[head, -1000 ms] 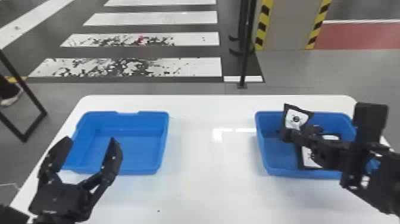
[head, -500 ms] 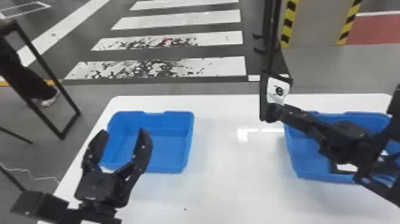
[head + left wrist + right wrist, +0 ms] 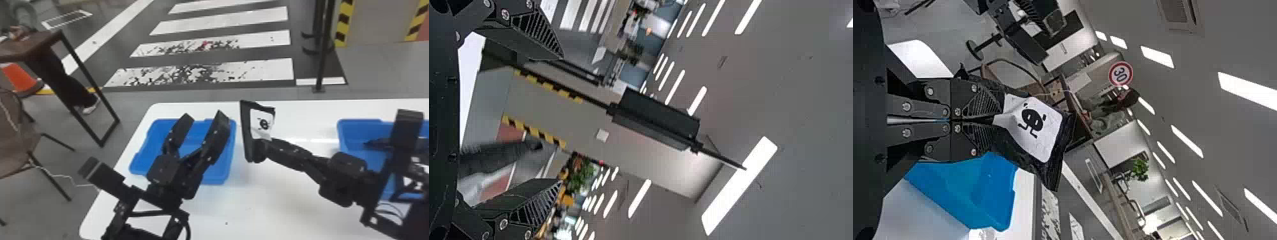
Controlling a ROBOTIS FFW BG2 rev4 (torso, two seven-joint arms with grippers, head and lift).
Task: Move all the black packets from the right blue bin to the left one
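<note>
At left, on the white desk (image 3: 255, 207), lies the left blue bin (image 3: 220, 175), the receiving bin of the task; its inside is partly masked by the left gripper (image 3: 206, 115). The jaws of this gripper stand wide apart, with nothing between them, and point away from the robot. They take no part in the present hold and, it would seem, stay open to receive the packet from the right gripper.

Centre: the black packet (image 3: 263, 123) with a white label is held up over the desk, between the two bins and nearer the left one. The right gripper (image 3: 995, 119) has its jaws closed together on the packet's end, the two ridged pads pinching the dark wrapping; the labelled part stands out beyond them. The step in hand is judged to be the transfer of this packet. The next move calls for carrying it farther left, between the left gripper's open jaws, then parting the right jaws once the left ones have closed on it; a premature release would leave it on the desk.

At right, the right blue bin (image 3: 354, 127) is partly covered by the right arm (image 3: 341, 182). A dark item (image 3: 376, 143) inside is probably another packet awaiting its turn.
</note>
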